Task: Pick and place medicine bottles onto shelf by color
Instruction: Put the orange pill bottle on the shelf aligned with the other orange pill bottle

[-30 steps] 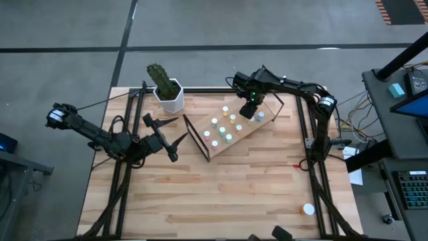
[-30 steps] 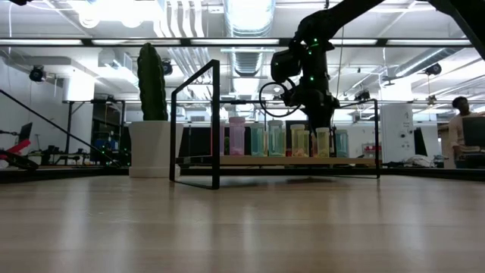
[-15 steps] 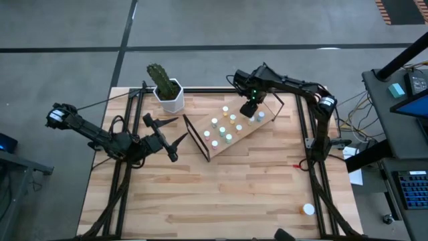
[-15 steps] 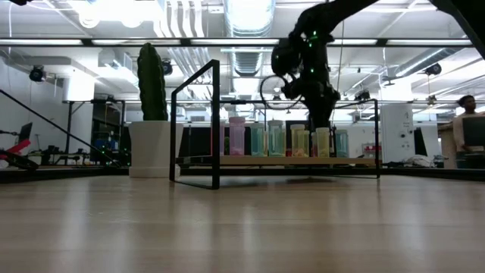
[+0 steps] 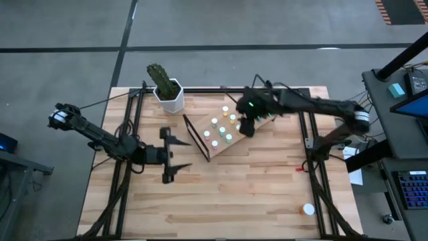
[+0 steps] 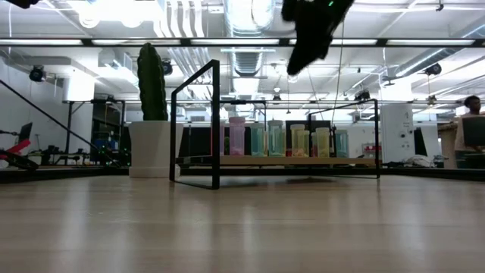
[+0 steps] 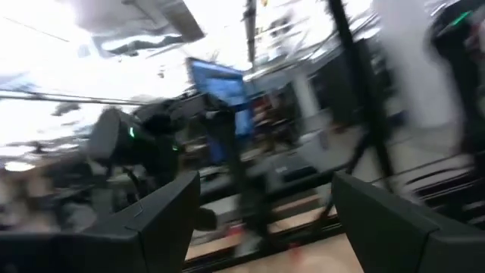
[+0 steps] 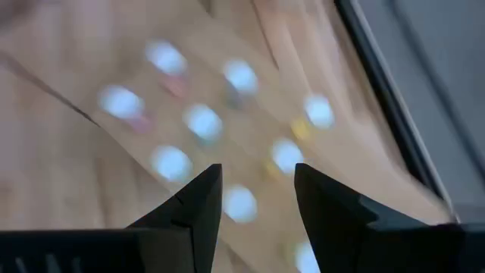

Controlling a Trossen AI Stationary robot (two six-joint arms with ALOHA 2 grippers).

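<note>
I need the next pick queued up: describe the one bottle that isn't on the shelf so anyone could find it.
Start from the table and go to the corner on the right arm's side, farthest from the cactus pot. The white-capped bottle stands there alone on bare planks, while every other bottle sits on the shelf.

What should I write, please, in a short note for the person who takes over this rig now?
Left end effector: open, empty, over the table's left half.
Right end effector: open, empty, raised above the shelf.
Bottles: a group stands upright on the shelf.
One white-capped bottle stands alone at the table's near right corner.
Done: most bottles placed.
Left: probably that last bottle; the colour order is hard to check from here.
</note>
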